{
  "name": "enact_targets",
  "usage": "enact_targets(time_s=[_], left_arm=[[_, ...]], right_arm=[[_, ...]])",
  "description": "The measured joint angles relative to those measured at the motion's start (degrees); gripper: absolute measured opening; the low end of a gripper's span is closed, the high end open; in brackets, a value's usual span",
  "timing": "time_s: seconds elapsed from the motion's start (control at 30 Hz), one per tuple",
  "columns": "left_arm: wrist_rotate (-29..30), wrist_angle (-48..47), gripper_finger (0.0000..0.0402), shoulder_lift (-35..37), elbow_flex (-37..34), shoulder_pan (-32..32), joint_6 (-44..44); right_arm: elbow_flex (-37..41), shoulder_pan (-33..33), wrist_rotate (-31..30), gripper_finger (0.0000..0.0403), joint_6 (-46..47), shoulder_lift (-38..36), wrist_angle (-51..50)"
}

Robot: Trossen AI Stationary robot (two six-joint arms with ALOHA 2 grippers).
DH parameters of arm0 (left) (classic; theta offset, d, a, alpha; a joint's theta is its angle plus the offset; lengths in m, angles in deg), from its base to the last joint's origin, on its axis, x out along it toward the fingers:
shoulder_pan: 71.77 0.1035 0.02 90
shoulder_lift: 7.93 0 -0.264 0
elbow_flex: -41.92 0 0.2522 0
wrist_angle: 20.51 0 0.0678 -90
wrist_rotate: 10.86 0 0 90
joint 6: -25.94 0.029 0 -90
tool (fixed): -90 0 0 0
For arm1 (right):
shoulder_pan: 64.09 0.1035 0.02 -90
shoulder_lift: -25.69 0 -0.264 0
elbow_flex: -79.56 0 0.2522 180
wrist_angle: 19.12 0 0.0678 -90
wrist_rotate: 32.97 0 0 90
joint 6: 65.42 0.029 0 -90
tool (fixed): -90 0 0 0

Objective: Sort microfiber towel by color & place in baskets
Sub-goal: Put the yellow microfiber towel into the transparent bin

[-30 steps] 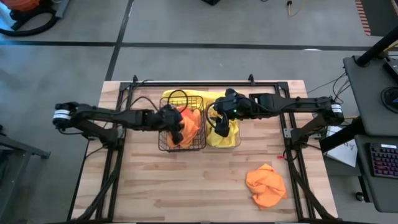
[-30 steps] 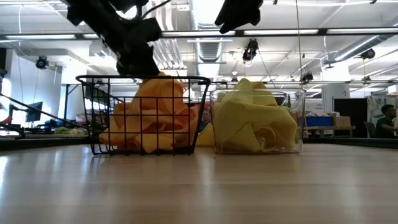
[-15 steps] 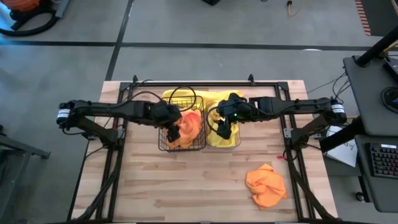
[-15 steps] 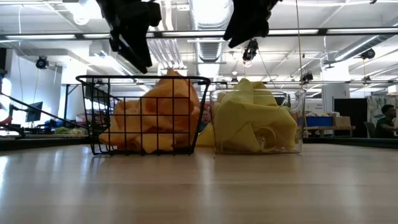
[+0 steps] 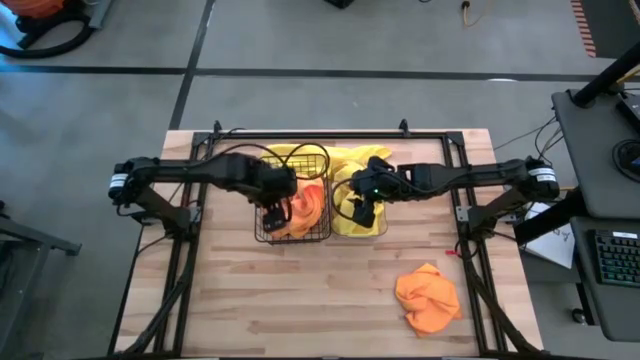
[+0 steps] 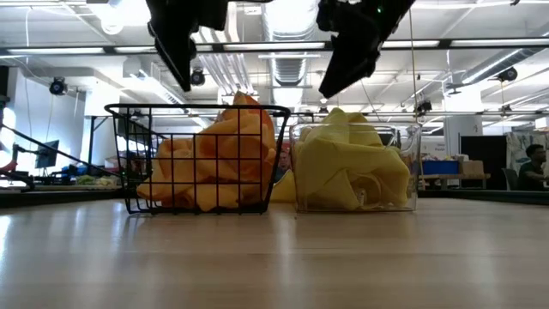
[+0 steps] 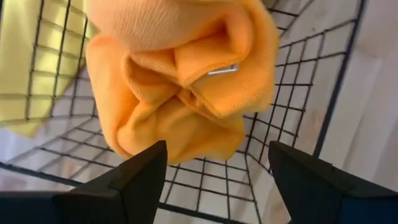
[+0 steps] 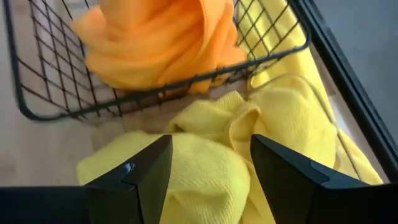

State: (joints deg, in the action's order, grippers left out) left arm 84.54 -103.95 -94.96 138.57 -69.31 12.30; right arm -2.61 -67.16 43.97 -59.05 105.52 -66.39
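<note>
Left pincer (image 5: 272, 207) above wire basket (image 5: 261, 237), fingers apart, holding nothing. Orange towels (image 6: 210, 159) heaped inside wire basket, top fold above rim. Right pincer (image 5: 361, 210) above clear basket (image 6: 412, 184), fingers apart, empty. Yellow towels (image 6: 347, 167) filling clear basket, heap higher than rim. Both baskets side by side at desk (image 5: 300, 300) back middle. One more orange towel (image 5: 428, 296) loose on desk, near front right, well apart from baskets.

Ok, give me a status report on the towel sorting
Left gripper open, empty, above wire basket of orange towels. Right gripper open above clear bin of yellow towels. One orange towel left on table. Nothing blocking.
</note>
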Motion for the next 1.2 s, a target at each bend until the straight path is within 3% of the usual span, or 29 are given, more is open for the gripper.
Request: enact_targets(time_s=[0.17,0.3,0.5,0.8,0.9,1.07,1.2], left_arm=[[0.06,-3.89,0.0263,0.22,3.12,-0.17,8.13],[4.69,-4.77,0.0263,1.43,6.15,-0.10,11.02],[10.30,0.49,0.0263,4.35,6.71,0.13,20.04],[10.61,10.05,0.0263,8.70,5.77,5.32,29.67],[9.33,16.86,0.0263,9.06,3.59,8.18,33.83],[-0.25,26.19,0.0263,8.39,-1.36,15.91,39.65],[-1.18,33.06,0.0263,7.14,-5.87,23.27,42.74]], right_arm=[[2.07,0.02,0.02,0.0215,-1.03,0.00,1.27],[2.07,0.02,0.00,0.0215,-0.96,0.00,2.39],[2.32,0.03,0.16,0.0215,-0.47,0.00,6.80],[6.45,0.04,4.72,0.0215,-8.37,-0.07,13.69],[8.00,0.05,6.75,0.0215,-9.29,-0.09,15.93],[8.77,0.32,9.03,0.0215,-6.59,-0.09,16.49],[8.80,1.38,9.03,0.0215,-5.46,-0.44,16.19]])
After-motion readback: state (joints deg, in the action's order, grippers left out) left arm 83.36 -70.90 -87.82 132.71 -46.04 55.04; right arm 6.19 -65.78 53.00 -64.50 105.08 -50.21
